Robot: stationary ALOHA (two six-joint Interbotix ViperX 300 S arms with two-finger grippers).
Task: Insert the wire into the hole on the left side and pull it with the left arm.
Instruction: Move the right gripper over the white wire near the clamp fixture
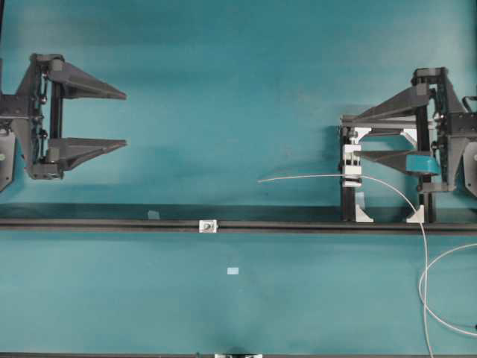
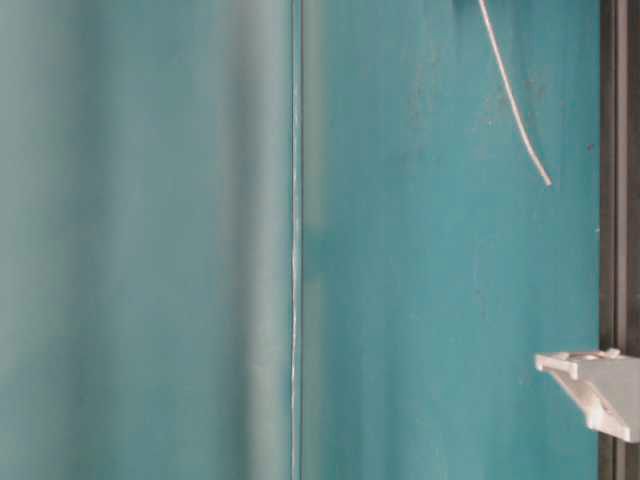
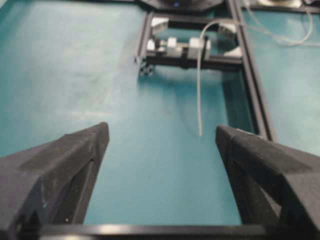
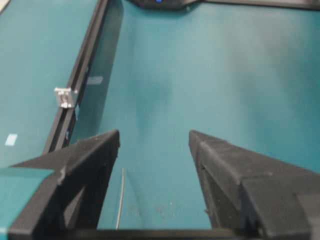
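Both hands gape empty: left hand (image 1: 123, 119) at bench's left edge, right hand (image 1: 365, 134) right; wire (image 1: 305, 177) free end overhangs, unthreaded; hole (image 1: 208, 225) waits on rail (image 1: 89, 223).

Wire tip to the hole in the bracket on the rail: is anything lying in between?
Nothing visible. Only bare teal table lies between the wire tip and the hole on the black rail.
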